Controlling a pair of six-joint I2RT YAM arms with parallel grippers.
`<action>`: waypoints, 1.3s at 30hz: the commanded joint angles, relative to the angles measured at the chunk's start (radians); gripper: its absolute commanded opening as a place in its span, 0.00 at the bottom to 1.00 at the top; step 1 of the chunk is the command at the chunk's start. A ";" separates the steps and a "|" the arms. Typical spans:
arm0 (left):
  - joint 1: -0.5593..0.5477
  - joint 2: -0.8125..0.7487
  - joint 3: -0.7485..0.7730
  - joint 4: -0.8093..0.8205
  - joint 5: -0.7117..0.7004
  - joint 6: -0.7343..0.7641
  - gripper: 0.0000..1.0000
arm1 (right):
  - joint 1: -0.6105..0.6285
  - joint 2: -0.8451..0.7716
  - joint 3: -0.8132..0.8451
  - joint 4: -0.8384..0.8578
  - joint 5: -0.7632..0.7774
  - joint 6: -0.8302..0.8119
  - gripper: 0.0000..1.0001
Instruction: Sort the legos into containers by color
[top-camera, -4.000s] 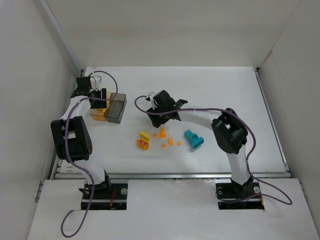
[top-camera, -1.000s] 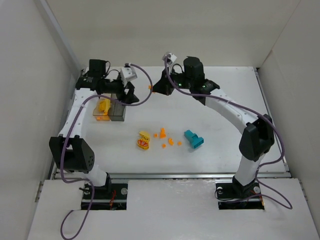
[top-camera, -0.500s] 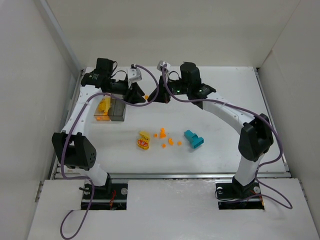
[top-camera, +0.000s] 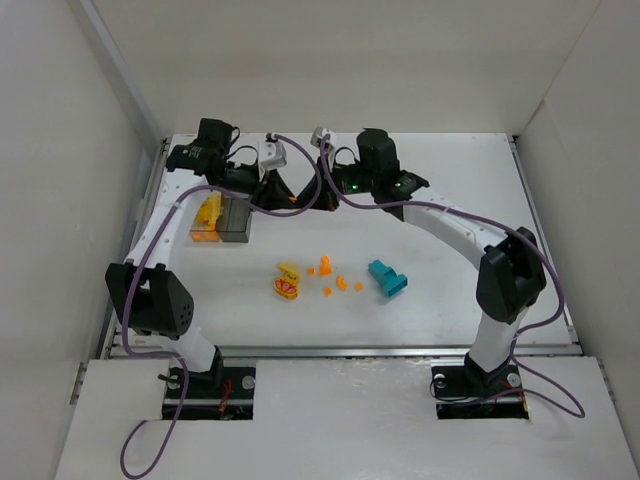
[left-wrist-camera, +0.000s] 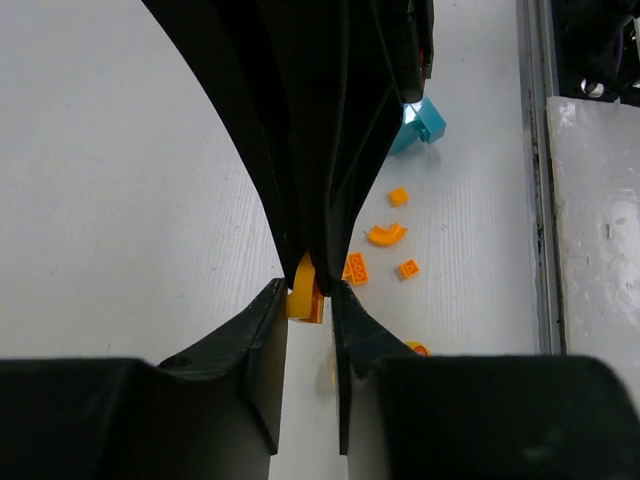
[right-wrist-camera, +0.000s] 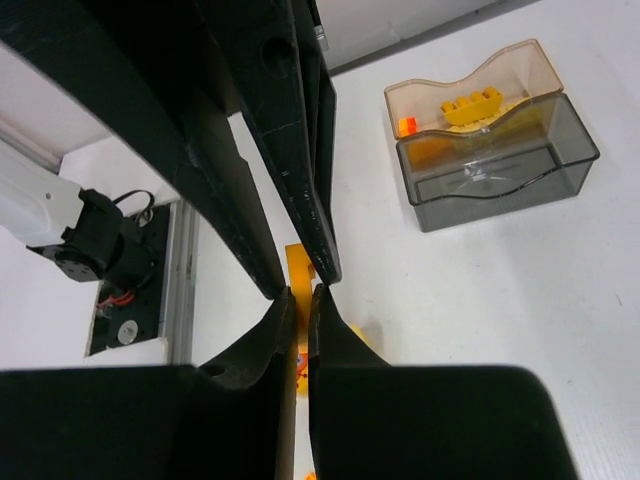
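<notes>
Handover, as I read it: my right pincer (right-wrist-camera: 300, 300) is shut tight on the orange piece (left-wrist-camera: 304, 297), tips on its far end; my left pincer (left-wrist-camera: 306, 300) is down to a narrow slot flanking the near end; a thin gap shows on one side, so I can't tell whether the pads bite; the piece hangs in the air above the counter (top-camera: 450, 200), between the two pincers, near the grey box (right-wrist-camera: 520, 185); to do it well: both wrists dead steady, left closes square across the flat faces until firm, only then right opens and backs straight off along the piece, no twist; after that, probably the amber box (right-wrist-camera: 548, 75), where a yellow brick (right-wrist-camera: 473, 103) lies; long axis looks to run pincer to pincer, roughly level with the counter, one end toward each; piece is small, exact shape unclear.
</notes>
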 joint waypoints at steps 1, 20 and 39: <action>-0.002 0.001 0.043 -0.023 0.060 0.023 0.10 | 0.023 0.002 0.013 0.032 -0.022 -0.014 0.00; -0.002 0.011 0.043 -0.135 0.073 0.159 0.00 | 0.023 0.012 -0.009 -0.009 0.039 -0.024 0.56; 0.038 0.020 -0.042 0.123 -0.059 -0.149 0.00 | -0.014 0.012 -0.036 -0.058 0.009 -0.062 0.65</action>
